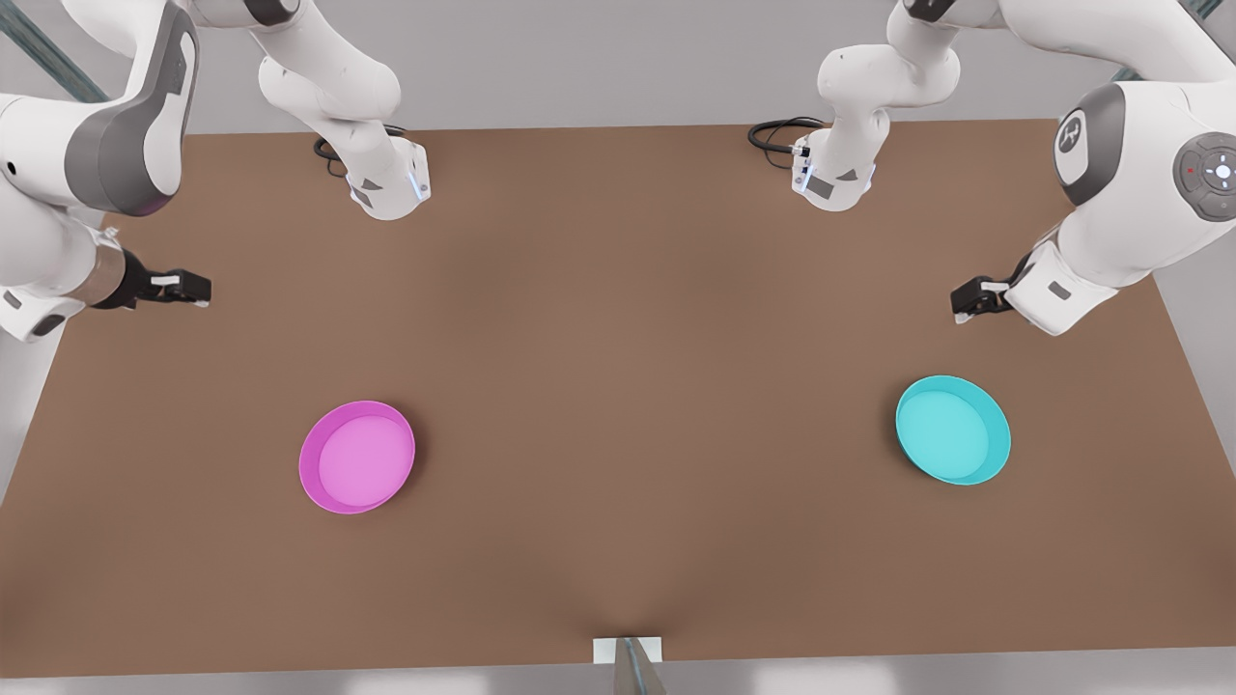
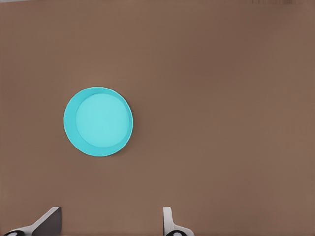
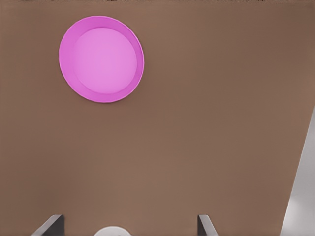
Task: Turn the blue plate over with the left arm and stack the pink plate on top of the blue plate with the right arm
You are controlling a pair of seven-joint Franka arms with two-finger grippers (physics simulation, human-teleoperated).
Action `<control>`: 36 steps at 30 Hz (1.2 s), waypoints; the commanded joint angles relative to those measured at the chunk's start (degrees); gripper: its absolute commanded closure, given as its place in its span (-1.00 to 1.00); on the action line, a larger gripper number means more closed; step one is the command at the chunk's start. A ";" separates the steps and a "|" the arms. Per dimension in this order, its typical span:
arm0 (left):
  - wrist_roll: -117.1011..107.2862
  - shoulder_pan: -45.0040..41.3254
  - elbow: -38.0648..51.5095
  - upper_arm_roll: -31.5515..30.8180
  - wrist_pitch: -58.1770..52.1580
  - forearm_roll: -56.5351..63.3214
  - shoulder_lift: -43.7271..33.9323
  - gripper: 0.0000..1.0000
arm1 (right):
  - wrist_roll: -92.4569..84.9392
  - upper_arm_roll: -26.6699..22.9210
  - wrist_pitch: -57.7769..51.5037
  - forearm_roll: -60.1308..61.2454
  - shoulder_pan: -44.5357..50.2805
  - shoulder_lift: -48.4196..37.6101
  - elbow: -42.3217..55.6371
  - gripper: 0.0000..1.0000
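front view has the blue plate [image 1: 953, 430] lying rim-up on the brown table [image 1: 618, 386] toward the front view's right, and the pink plate [image 1: 357, 457] rim-up toward its left, the two well apart. the left gripper [image 1: 966, 301] hangs above the table just beyond the blue plate, touching nothing; in the left wrist view its fingers [image 2: 170, 221] stand wide with nothing between them. the right gripper [image 1: 188, 288] waits beyond the pink plate, fingers [image 3: 204, 225] likewise spread and empty. the flip looks not yet begun. to do it well, i'd bring the left gripper down over one edge of the blue rim, pinch the low wall firmly, then lift and roll
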 commanded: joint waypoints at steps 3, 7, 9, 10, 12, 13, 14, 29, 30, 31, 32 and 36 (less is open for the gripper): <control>-1.62 0.87 -0.14 0.08 0.74 0.05 2.22 -1.00 | -3.15 0.02 1.30 -0.07 0.02 0.14 0.02 -1.00; 12.25 16.42 0.47 0.69 15.85 -12.17 19.35 -1.00 | -3.15 -0.07 1.39 -0.24 -0.15 0.49 0.11 -1.00; 18.15 20.99 -0.06 0.78 21.40 -12.96 24.81 -1.00 | -3.15 -0.07 1.30 -0.07 0.02 0.49 0.11 -1.00; 19.55 22.66 -0.14 0.78 23.94 -14.10 27.09 -1.00 | -3.15 -0.07 1.30 -0.07 0.02 0.58 0.03 -1.00; 33.97 23.37 -2.69 2.45 28.86 -14.10 29.38 -1.00 | -3.15 -0.15 1.13 -0.24 0.46 1.10 -0.06 -1.00; 34.15 23.28 -5.85 2.80 33.52 -14.19 29.38 -1.00 | -3.15 -0.07 1.04 -0.24 0.55 1.19 -0.06 -1.00; 34.24 23.45 -6.21 2.80 34.84 -14.28 29.82 -1.00 | -3.06 -0.07 0.95 0.02 0.20 1.37 -0.24 -1.00; 38.02 26.00 -10.25 3.51 36.43 -15.07 34.22 -0.42 | -2.62 -0.15 -1.95 -0.07 -0.06 3.04 -0.85 -1.00; 38.02 26.00 -10.25 3.51 36.34 -15.07 34.22 -0.35 | -2.62 -0.15 -1.95 -0.07 -0.06 3.13 -0.85 -1.00; 38.19 25.92 -10.25 3.51 35.81 -14.98 34.22 -0.36 | -2.62 -0.15 -1.95 -0.07 -0.15 3.57 -0.77 -1.00; 38.10 25.92 -10.25 3.51 35.72 -15.07 34.30 -0.36 | -2.53 -0.15 -1.95 -0.07 -0.15 3.57 -0.77 -1.00; 38.02 25.83 -10.25 3.51 35.72 -15.60 35.27 -0.36 | -2.53 -0.15 -1.95 0.02 -0.33 4.09 -0.77 -1.00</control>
